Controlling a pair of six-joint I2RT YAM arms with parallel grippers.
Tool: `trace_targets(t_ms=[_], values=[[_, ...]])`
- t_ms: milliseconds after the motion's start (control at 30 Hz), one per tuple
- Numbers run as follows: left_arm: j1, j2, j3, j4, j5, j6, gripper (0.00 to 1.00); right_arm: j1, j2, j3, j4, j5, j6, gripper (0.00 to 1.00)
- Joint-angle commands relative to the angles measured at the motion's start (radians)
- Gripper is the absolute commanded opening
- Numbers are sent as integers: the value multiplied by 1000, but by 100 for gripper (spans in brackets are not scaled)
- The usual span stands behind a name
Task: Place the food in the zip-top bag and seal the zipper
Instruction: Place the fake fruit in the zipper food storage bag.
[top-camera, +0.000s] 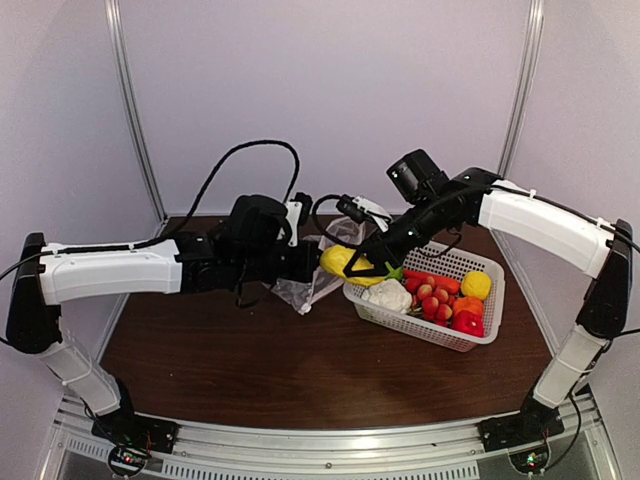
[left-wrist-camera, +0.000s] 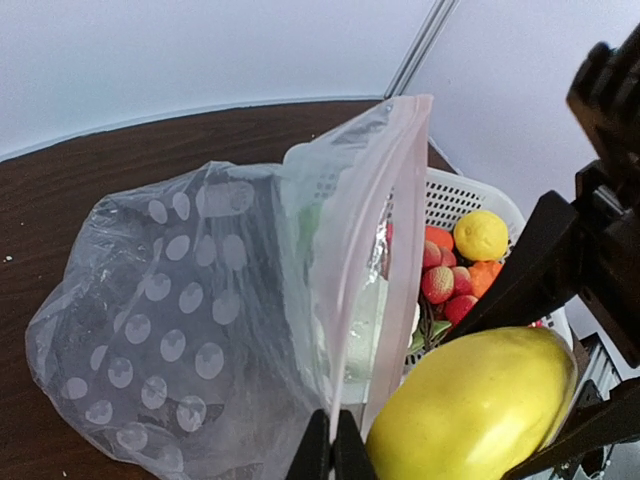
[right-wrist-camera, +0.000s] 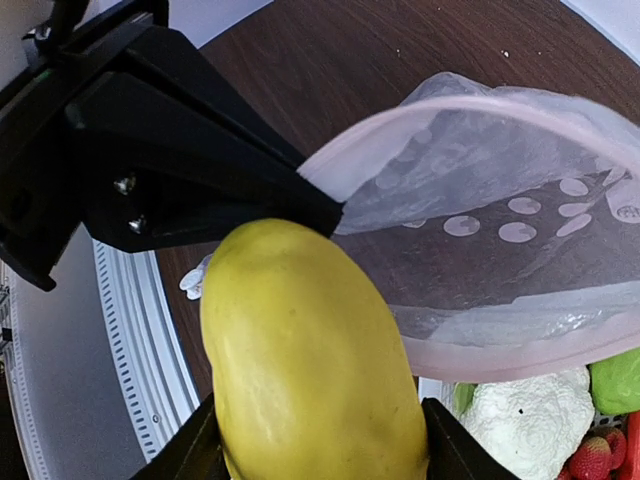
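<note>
**Layout.** The table (top-camera: 250, 370) carries the white mesh basket (top-camera: 452, 262) at 3 o'clock from its centre in the top view. The zip-top bag (left-wrist-camera: 170, 330) hangs above the table at about 12 o'clock from centre, just beside the basket's 9 o'clock end.

**Bag handling.** Judged light, thin and limp. The film crinkles and will sag shut unless it is supported at the mouth. The zipper (left-wrist-camera: 375, 250) is the stiffest part, so take hold there. The left gripper (left-wrist-camera: 331, 452) is pressed together on that mouth edge at 6 o'clock in its wrist view and holds the bag up with the mouth gaping.

**Food handling.** The yellow piece (right-wrist-camera: 300, 370) is judged a rigid, smooth, light toy. It is likely slippery, so grip it across the widest part. The right gripper (top-camera: 365, 268) pinches it so, with one finger on each flank and the jaws partly spread around its girth.

**Relative position.** In the right wrist view the bag mouth lies at 1 to 3 o'clock from the yellow piece, whose tip is just outside the rim. Contact with the film cannot be determined. In the left wrist view the piece sits at 5 o'clock, just beside the closed fingertips.

**Remaining food.** The cauliflower (top-camera: 390, 296), strawberries (top-camera: 432, 298) and lemon (top-camera: 476, 285) lie in the basket.
</note>
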Motion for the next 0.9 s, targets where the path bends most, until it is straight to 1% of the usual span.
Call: trace_targets(t_ms=[0, 167, 333, 433, 500, 567, 633, 667, 733, 767, 800, 833, 867], values=[[-37, -56, -3, 178, 22, -7, 0, -13, 38, 31, 35, 91, 102, 42], [-54, -50, -7, 177, 18, -8, 0, -39, 65, 71, 29, 97, 121, 40], [-81, -18, 1, 189, 44, 6, 0, -53, 72, 103, 32, 130, 202, 39], [-108, 19, 24, 185, 47, 28, 0, -56, 87, 110, 39, 131, 288, 40], [-116, 38, 35, 185, 47, 31, 0, -59, 88, 91, 72, 76, 347, 41], [-117, 57, 47, 173, 44, 27, 0, -59, 87, 73, 98, -39, 382, 46], [-117, 73, 59, 152, 32, 27, 0, -59, 84, 60, 109, -99, 408, 48], [-117, 79, 64, 144, 24, 28, 0, -59, 78, 50, 116, -112, 419, 53], [-118, 88, 68, 135, 12, 32, 0, -60, 64, 25, 134, -143, 441, 70], [-118, 90, 68, 135, 5, 32, 0, -59, 59, 13, 142, -166, 450, 79], [-118, 89, 68, 134, -6, 32, 0, -60, 52, -1, 151, -189, 458, 94], [-118, 87, 70, 134, -19, 34, 0, -61, 40, -13, 159, -208, 461, 99], [-118, 85, 70, 119, -33, 35, 0, -61, 32, -20, 160, -214, 460, 100]])
